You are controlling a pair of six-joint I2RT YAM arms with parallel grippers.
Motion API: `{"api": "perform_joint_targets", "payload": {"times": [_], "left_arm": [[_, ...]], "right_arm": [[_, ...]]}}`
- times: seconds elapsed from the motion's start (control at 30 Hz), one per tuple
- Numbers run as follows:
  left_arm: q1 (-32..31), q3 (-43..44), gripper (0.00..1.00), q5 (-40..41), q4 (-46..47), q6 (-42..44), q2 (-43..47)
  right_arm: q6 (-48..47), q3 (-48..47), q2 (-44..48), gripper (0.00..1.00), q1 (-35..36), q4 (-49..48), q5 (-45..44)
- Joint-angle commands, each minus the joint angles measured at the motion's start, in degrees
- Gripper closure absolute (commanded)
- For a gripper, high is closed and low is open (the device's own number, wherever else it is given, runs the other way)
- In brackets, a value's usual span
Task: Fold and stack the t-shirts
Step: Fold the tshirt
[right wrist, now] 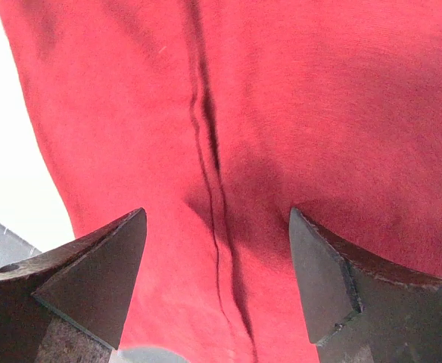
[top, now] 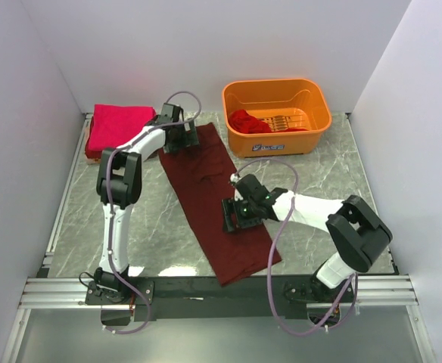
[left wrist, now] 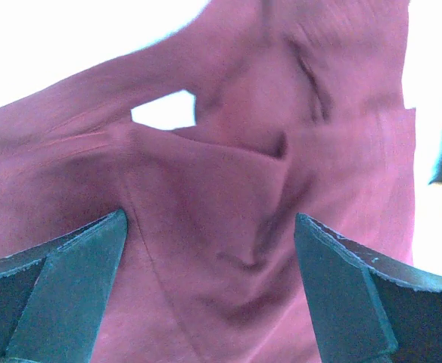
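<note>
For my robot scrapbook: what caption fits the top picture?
Both open, left hand and right hand over a long maroon t-shirt; pink t-shirt folded behind.

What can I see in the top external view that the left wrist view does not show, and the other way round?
Only the top external view shows the orange basket with a red shirt in it, the folded pink-red shirt at the far left, and the right gripper over the maroon shirt. Only the left wrist view shows the small creases and a folded flap in that cloth, close up. Both show the maroon shirt and the left gripper, its fingers apart.
</note>
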State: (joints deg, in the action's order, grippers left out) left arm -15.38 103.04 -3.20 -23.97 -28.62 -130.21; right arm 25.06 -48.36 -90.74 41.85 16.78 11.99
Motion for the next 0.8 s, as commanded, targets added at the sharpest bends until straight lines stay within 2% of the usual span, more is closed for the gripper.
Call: {"api": "perform_joint_targets", "payload": {"times": [0.0,0.17,0.33,0.53,0.67,0.77], "left_arm": [[-0.44,5.56,0.01,-4.71,-3.71,0.76,-7.58],[-0.44,16.73,0.0,-4.89,-7.84,1.9,-14.0],[0.34,28.25,0.0,0.29,-12.24,1.03,-20.25],[2.1,30.02,0.01,0.04,-8.56,-0.56,-20.52],[2.54,33.97,0.01,-2.6,-8.29,-0.56,-20.7],[2.54,35.21,0.01,-4.35,-7.33,-0.47,-17.02]], "right_arm": [[3.32,4.32,0.56,0.18,3.76,1.59,5.67],[5.26,4.24,-0.31,0.18,7.46,-0.16,7.52],[4.39,-0.58,-2.69,0.17,7.55,1.33,4.98],[2.8,-6.91,-3.92,0.17,7.55,3.09,6.9],[2.98,-10.08,-2.43,0.17,7.55,6.59,3.23],[4.12,-11.23,2.04,0.17,7.02,8.0,-1.6]]}}
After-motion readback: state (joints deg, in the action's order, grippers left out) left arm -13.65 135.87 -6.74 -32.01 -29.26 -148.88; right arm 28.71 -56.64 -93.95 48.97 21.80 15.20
